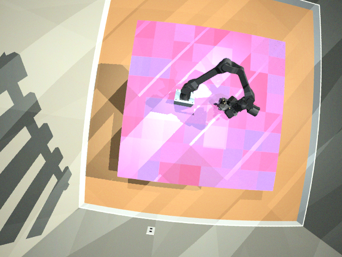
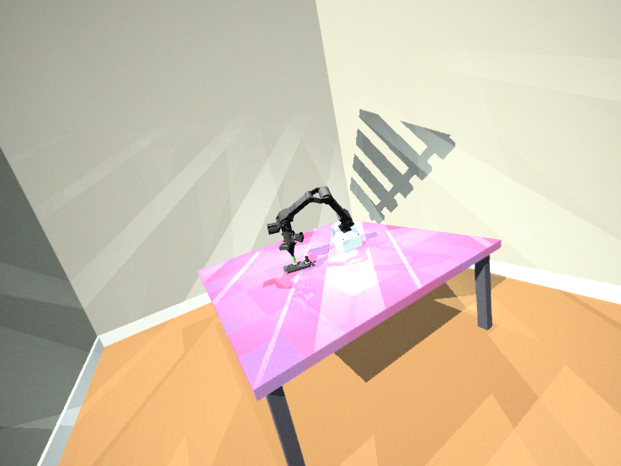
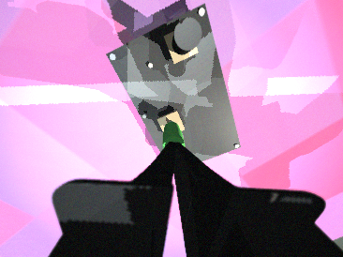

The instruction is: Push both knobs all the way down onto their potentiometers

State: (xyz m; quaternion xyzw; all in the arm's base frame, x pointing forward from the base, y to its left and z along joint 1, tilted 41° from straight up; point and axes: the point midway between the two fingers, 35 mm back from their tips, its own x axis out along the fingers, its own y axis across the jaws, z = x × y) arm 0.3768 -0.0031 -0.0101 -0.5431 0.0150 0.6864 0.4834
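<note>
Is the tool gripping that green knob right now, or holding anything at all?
Nothing is held. The tool is shut with its fingers together, its tip over the top of the green knob on the circuit board, not clamped around it.

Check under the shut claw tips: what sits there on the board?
Under the shut claw a green knob shows over a tan potentiometer on the circuit board. The claw tips cover the knob's near end, so its seating and any contact are hidden.
</note>
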